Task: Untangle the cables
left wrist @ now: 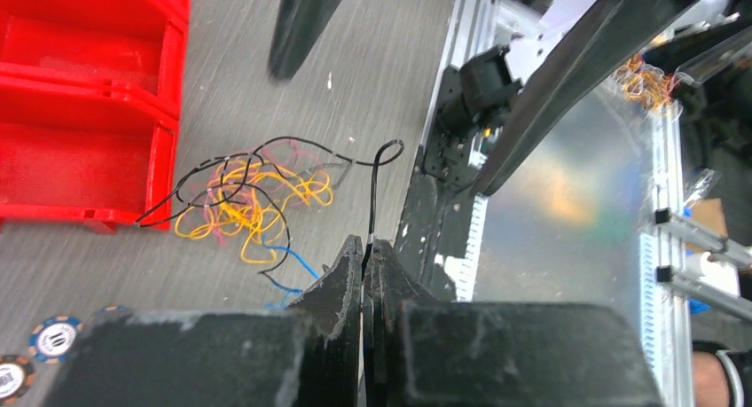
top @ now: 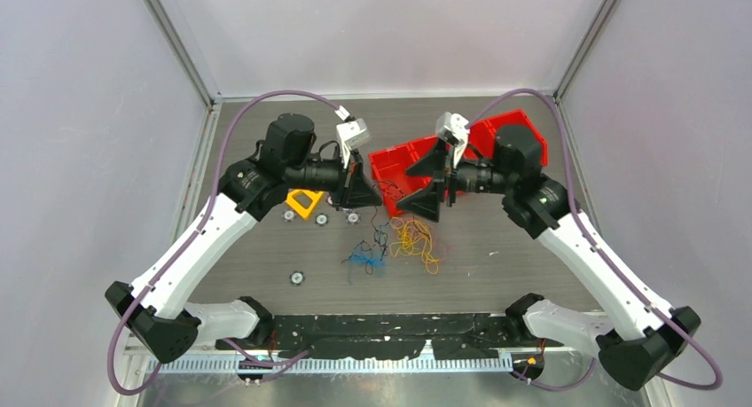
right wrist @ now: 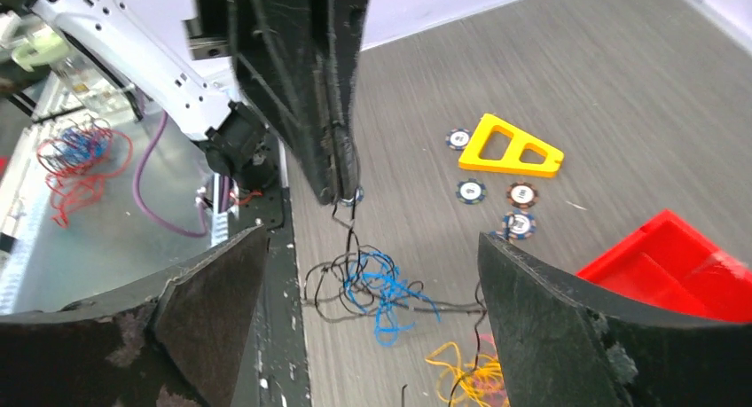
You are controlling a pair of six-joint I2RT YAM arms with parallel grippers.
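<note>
Left gripper (left wrist: pixel 365 247), clamped shut on one black cable (left wrist: pixel 372 190) running straight up the frame from its tips, hung over the cables (top: pixel 395 243) heaped mid-frame, between it and the wide-open, empty right gripper (top: pixel 405 187).

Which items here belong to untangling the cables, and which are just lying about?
Job in hand: black cable, yellow-orange cables, blue cables.
Lying about: red bin, yellow triangle, chips.
</note>
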